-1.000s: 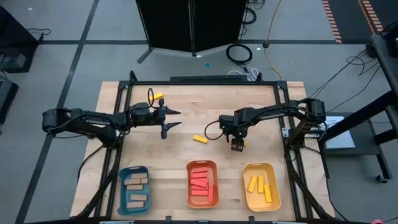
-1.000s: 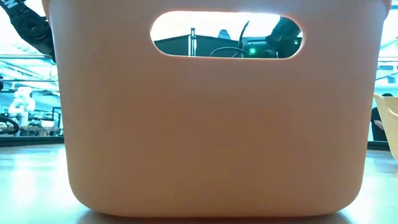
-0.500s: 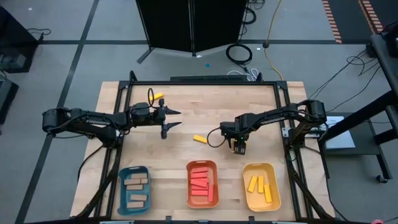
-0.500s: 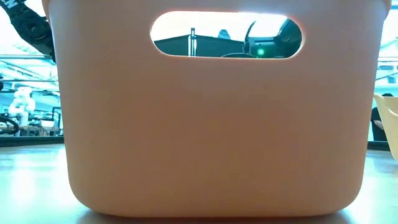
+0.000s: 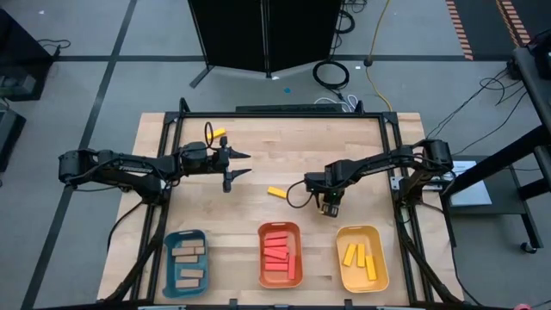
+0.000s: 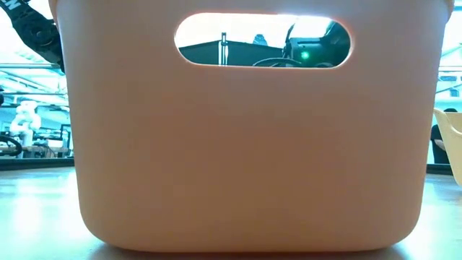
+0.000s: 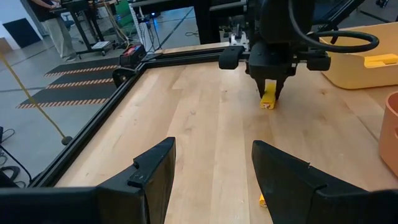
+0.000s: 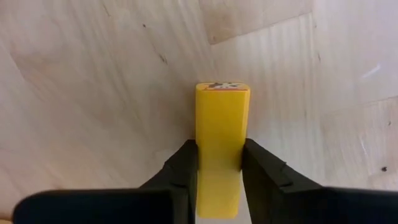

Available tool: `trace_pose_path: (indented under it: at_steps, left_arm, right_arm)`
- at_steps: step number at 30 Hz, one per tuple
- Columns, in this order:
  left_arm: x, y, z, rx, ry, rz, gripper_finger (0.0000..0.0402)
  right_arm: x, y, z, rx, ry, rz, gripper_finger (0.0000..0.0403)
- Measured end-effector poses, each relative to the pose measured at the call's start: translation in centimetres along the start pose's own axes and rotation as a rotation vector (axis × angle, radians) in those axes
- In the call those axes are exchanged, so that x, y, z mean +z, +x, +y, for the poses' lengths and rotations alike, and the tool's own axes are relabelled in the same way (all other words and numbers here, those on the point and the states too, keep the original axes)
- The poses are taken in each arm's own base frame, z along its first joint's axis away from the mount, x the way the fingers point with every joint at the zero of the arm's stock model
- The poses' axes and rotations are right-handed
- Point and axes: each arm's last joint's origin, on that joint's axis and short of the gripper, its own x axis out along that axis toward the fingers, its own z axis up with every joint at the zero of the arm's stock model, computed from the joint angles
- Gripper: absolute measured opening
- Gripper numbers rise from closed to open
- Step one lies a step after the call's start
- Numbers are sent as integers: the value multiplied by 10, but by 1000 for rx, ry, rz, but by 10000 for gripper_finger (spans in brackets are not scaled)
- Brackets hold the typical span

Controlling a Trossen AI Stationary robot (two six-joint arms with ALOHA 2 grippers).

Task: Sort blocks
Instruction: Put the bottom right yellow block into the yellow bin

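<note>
My right gripper [image 5: 328,207] is over the table's middle right, just beyond the yellow tray [image 5: 362,277], and is shut on a yellow block [image 8: 222,124]. It also shows in the left wrist view [image 7: 270,92], pointing down. My left gripper [image 5: 241,164] waits open and empty at the far left, level above the table [image 7: 212,147]. A second yellow block [image 5: 276,192] lies flat on the table between the grippers. A third [image 5: 219,132] lies near the far left edge. Tan blocks lie in the blue tray [image 5: 186,277], red ones in the orange tray [image 5: 280,232], yellow ones in the yellow tray. My right gripper pinches the yellow block's two long sides [image 8: 221,163] between its two fingers [image 8: 186,167], which point down across the block. The fingers come from above, pointing down. The block lies flat between them, on the table.
The three trays stand in a row along the near edge. The orange tray's wall [image 6: 245,144] fills the low view. A black frame [image 5: 284,109] runs round the table. Bare wood lies between the grippers and the trays.
My right gripper has gone a little toward the near edge and the yellow tray, and has shut on the yellow block.
</note>
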Motion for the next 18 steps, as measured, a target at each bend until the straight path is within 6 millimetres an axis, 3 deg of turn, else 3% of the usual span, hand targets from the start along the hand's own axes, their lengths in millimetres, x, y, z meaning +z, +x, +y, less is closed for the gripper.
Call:
trace_pose_path:
  at_steps: [5,11,18]
  left_arm:
    - [0,0,0,1,0,-1,210]
    - [0,0,0,0,0,0,210]
    - [0,0,0,1,0,-1,210]
  right_arm:
    - [7,-10,3,9,3,-17,93]
    - [19,-39,10,53,6,-14,97]
    - [19,-82,41,244,7,75,96]
